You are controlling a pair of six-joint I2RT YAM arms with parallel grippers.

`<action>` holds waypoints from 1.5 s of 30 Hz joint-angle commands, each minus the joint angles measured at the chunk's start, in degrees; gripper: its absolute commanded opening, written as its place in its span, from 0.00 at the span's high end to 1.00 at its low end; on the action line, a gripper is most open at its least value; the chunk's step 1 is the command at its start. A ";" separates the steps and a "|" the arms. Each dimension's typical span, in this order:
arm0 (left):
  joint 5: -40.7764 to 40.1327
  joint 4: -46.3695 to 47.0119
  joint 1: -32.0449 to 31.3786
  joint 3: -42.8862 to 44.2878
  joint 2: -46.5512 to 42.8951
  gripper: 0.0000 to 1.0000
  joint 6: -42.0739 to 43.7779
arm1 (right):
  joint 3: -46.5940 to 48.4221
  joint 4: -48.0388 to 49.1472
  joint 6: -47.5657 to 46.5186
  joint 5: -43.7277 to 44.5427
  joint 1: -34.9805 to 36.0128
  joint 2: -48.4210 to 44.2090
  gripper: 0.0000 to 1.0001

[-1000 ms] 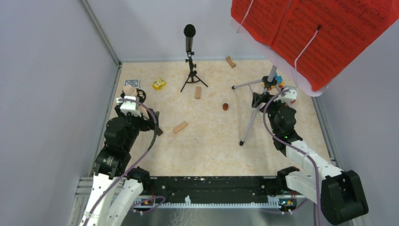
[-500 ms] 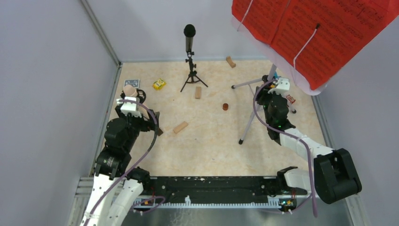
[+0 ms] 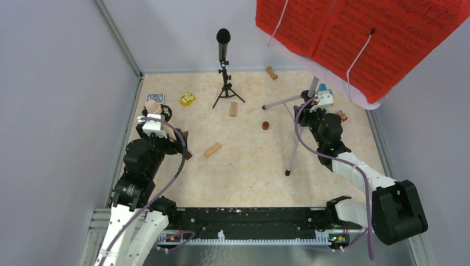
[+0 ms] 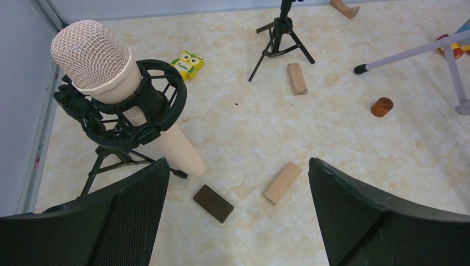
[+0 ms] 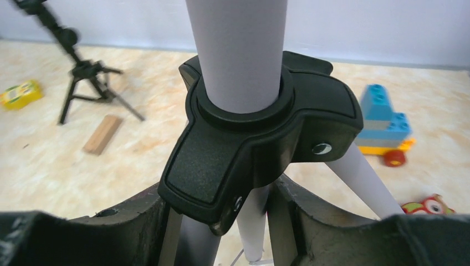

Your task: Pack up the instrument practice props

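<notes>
While right gripper straddles the music stand just under its black hub, left gripper hangs wide open.
Stand sits far right on the table. Its pole rises through the gap between the right fingers, slightly tilted, with red sheet-music pages on top and silver legs splaying out below the hub. Right jaws are half-closed either side of the leg bundle; can't tell if the pads actually bite. Right arm is stretched far from its near-right base and is clearly the nearer arm for the stand. Left arm is folded at near left, its gripper just beside the tilted beige microphone on a small black tripod. Black microphone stands upright at far centre, well apart from both.
</notes>
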 commanded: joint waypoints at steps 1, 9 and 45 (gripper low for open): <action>0.43 2.77 0.15 -0.22 -0.35 0.01 0.56 | 2.24 -2.14 -4.56 -22.42 1.01 -3.29 0.82; 0.66 2.97 0.14 -0.30 -0.17 0.01 0.58 | 4.46 -4.24 -2.39 -37.30 1.06 -2.56 0.91; 0.88 1.35 0.07 0.91 1.33 0.01 -0.54 | 19.23 -14.78 -11.07 -45.10 11.11 11.14 0.64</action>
